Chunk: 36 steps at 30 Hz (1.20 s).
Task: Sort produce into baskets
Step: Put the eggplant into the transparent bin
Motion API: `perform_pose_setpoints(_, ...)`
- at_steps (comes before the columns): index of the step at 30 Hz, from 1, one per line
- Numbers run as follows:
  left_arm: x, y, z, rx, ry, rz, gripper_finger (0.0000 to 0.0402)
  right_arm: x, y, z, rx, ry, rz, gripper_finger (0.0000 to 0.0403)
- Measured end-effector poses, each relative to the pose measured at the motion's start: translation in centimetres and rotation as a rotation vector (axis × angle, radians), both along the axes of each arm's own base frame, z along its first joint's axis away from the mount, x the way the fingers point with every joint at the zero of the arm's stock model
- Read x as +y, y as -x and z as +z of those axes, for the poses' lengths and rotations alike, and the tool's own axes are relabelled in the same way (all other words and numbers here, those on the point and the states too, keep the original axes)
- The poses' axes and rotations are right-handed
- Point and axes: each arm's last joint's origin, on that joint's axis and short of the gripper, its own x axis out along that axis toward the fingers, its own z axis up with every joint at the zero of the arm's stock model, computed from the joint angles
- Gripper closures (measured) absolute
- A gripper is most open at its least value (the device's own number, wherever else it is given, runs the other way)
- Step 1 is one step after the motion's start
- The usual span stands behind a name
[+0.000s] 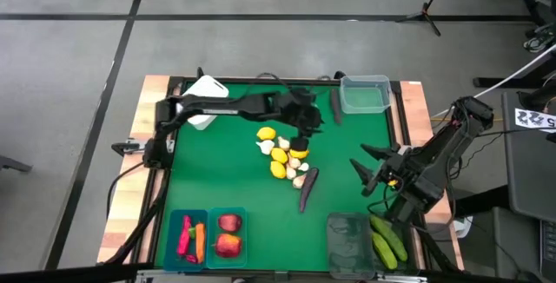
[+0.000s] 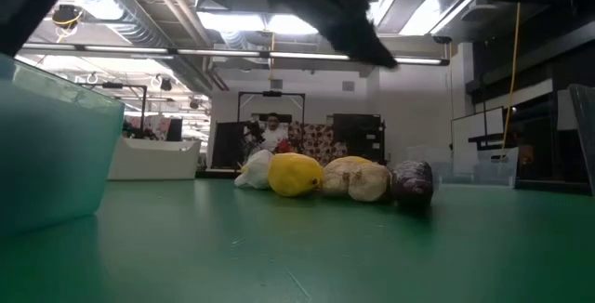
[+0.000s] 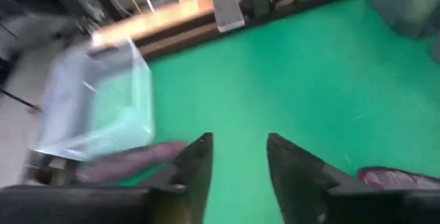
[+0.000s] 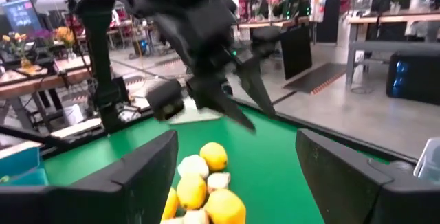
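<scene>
The left arm's jaws (image 3: 238, 145) stand a little apart with only green bench (image 1: 217, 170) showing between them; nothing is held. Just beyond one fingertip, in the left wrist view, a dark purple eggplant (image 3: 130, 161) lies on the bench beside the clear tub (image 3: 141, 93), outside its wall rather than in it. From above, the heap of lemons (image 1: 278, 154) and garlic bulbs (image 1: 264, 148) sits a little on the other side of these jaws, toward the near edge. A second eggplant (image 1: 307, 187) rests at the near end of that heap.

The right arm's jaws (image 1: 369, 167) hang wide apart and empty, beyond the heap from the left jaws and facing it, waiting.

Well away from both, along the near edge, one teal bin (image 1: 176, 222) holds red peppers and a carrot, and the next teal bin (image 1: 228, 215) holds apples. A dark-tinted bin (image 1: 347, 222) looks empty, and cucumbers (image 1: 387, 241) lie beside it. The white box (image 1: 207, 101) stands behind the left arm.

The step in hand looks like the eggplants, since both are still loose. The next move probably calls for lowering the right jaws astride the eggplant by the tub. They should close across its narrow width and lift it clear of the wall.
</scene>
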Motion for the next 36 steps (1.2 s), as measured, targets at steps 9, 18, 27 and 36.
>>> perform_pose_setpoints(9,-1.0,-1.8,-4.3,0.061,0.019,0.174,0.0175,-0.1,0.2,-0.4,0.12,-0.069,0.001,0.0109)
perform_pose_setpoints(18,-1.4,2.1,0.3,0.154,0.174,0.392,0.0182,-5.2,-4.3,-0.7,0.363,-0.321,-0.317,0.0109)
perform_pose_setpoints(27,-3.6,8.0,8.4,0.084,0.238,0.398,0.0194,-13.9,-8.8,-0.7,0.475,-0.557,-0.419,0.0109)
perform_pose_setpoints(36,-5.8,9.9,10.4,0.084,0.195,0.313,0.0196,-18.6,-11.9,-4.2,0.537,-0.663,-0.477,0.0109)
